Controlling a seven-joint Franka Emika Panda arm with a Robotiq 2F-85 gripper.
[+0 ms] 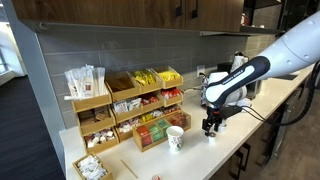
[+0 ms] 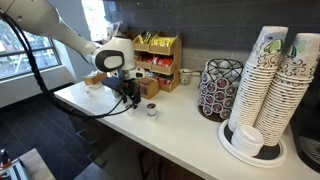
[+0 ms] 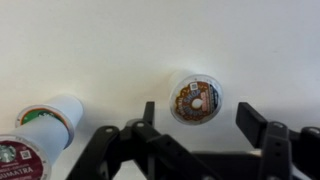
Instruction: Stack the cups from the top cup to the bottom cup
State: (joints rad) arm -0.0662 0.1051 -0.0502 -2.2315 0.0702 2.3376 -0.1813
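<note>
In the wrist view a small white cup point(image 3: 196, 98) with a brown and orange foil lid stands upright on the white counter. My gripper point(image 3: 200, 125) is open above it, one finger on each side, not touching it. A second small white cup point(image 3: 52, 118) with green print is at the left. A third cup with a Starbucks lid point(image 3: 14, 160) is at the bottom left corner. In both exterior views the gripper point(image 1: 210, 124) point(image 2: 128, 96) hangs just above the counter. One small cup point(image 1: 211, 135) shows below it, and two small stacked cups show beside it.
A printed paper cup point(image 1: 175, 138) stands near the gripper. Wooden racks of packets point(image 1: 130, 105) point(image 2: 158, 55) line the wall. A wire pod carousel point(image 2: 220, 88) and tall stacks of paper cups point(image 2: 270, 85) stand further along. The counter's front edge point(image 1: 235, 155) is close.
</note>
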